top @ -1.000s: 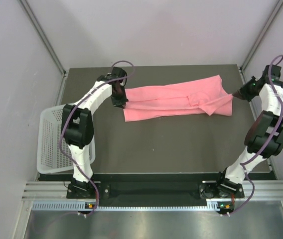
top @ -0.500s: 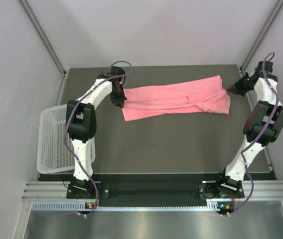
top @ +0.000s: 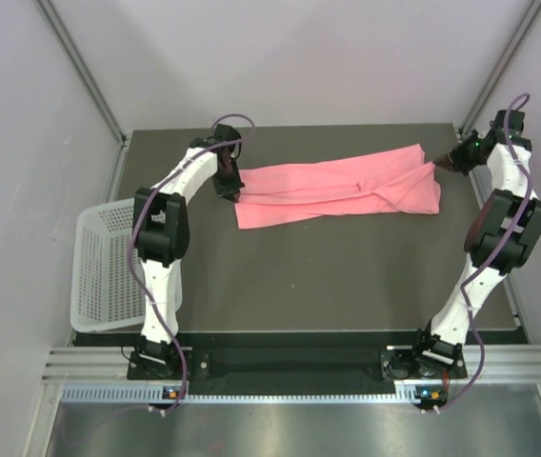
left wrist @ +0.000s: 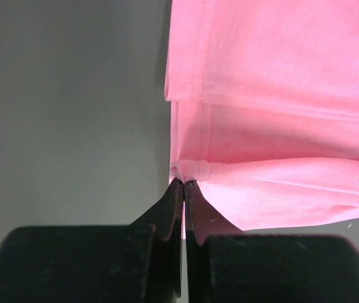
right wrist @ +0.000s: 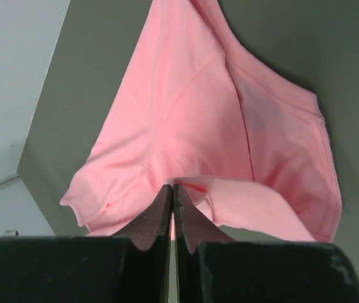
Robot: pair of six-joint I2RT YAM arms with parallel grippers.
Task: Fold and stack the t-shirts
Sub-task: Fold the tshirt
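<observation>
Salmon-pink t-shirt pinched at both ends

From above, we count one t-shirt, lying as a long folded band across the far part of the dark table. It lies between two grippers: the left gripper at its left end, the right gripper at its right end. One white basket sits at the table's left edge. At the left wrist, our fingers press together on a hem corner. At the right wrist, they close on a fold of fabric, the shirt spreading away beyond.

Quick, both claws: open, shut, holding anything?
Left claw: shut on the t-shirt, at its edge.
Right claw: shut on the t-shirt's other end.
</observation>
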